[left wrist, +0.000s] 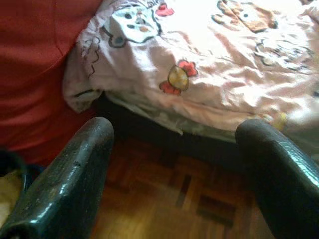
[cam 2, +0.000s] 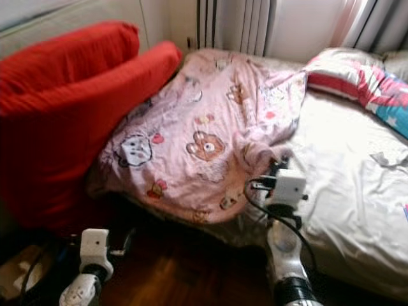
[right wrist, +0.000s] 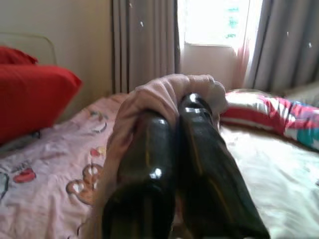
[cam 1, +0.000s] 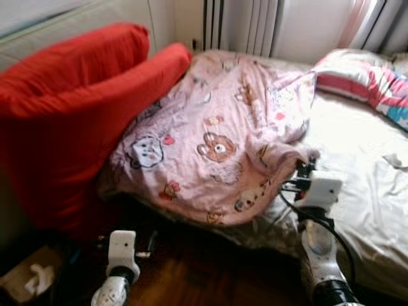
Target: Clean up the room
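In the left eye view we see a pink blanket [cam 1: 217,137] printed with cartoon animals, spread over the near left part of a bed [cam 1: 363,191]. Its long axis runs from the curtains [cam 1: 245,25] at the far wall toward us, and its near edge hangs over the side of the mattress above the wooden floor [cam 1: 210,274]. A folded red cushion leans against its left edge. A striped pillow [cam 1: 363,80] lies at the far right. Our right gripper [cam 1: 305,167] sits at the blanket's near right corner, where the cloth bunches up. Our left gripper [cam 1: 124,239] hangs low by the floor, beside the bed.

The right eye view gives the same layout, with the white sheet [cam 2: 357,166] bare to the right of the blanket.

In the left wrist view the 2 black fingers [left wrist: 70,184] stand wide apart with nothing between them; the blanket's hanging edge lies beyond them, not touching.

In the right wrist view the jaws are pressed together, and a fold of the pink blanket wraps over and around the fingertips [right wrist: 194,107], pinched there
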Robot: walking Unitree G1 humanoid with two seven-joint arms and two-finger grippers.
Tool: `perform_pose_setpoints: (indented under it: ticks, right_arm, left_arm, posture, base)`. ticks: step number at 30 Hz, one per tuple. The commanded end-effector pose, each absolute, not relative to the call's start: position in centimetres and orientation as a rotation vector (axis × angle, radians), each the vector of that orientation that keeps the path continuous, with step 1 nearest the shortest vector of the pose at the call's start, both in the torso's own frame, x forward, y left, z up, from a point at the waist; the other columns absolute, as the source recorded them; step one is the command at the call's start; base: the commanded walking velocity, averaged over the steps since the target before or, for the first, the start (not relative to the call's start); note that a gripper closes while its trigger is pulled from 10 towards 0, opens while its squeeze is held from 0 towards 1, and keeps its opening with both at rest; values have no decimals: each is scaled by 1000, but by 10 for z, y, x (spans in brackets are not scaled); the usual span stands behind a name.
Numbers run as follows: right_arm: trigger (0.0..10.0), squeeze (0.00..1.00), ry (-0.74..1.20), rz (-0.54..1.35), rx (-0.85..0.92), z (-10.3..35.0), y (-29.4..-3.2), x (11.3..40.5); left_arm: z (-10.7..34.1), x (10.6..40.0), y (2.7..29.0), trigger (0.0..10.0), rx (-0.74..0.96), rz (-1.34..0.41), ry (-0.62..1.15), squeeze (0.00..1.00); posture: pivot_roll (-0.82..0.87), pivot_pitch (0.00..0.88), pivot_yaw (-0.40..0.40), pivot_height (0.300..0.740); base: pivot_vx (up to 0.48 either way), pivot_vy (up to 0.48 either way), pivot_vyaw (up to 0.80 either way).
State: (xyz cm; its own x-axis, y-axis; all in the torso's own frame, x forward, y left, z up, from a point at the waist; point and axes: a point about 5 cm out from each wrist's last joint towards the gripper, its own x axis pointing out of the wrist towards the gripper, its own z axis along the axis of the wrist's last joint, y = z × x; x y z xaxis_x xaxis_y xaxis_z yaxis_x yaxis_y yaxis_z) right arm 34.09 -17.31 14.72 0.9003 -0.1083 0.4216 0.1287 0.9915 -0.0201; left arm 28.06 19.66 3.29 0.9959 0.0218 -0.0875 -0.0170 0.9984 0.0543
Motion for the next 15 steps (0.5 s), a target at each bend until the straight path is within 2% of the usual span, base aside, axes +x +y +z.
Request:
perform_pose_setpoints:
  ticks: [1, 15]
  right_arm:
    - [10000, 0, -485, -128, -60, 157, -176, 338]
    - [10000, 0, -560, -116, -119, 175, -176, 323]
  left_arm:
    - [27, 276, 195, 10000, 45, 21, 114, 0]
    - [25, 276, 193, 10000, 41, 15, 117, 0]
  posture:
    - [26, 176, -2, 740]
    - [15, 153, -10, 740]
  base:
    - [-255, 0, 0]
    - [-240, 0, 0]
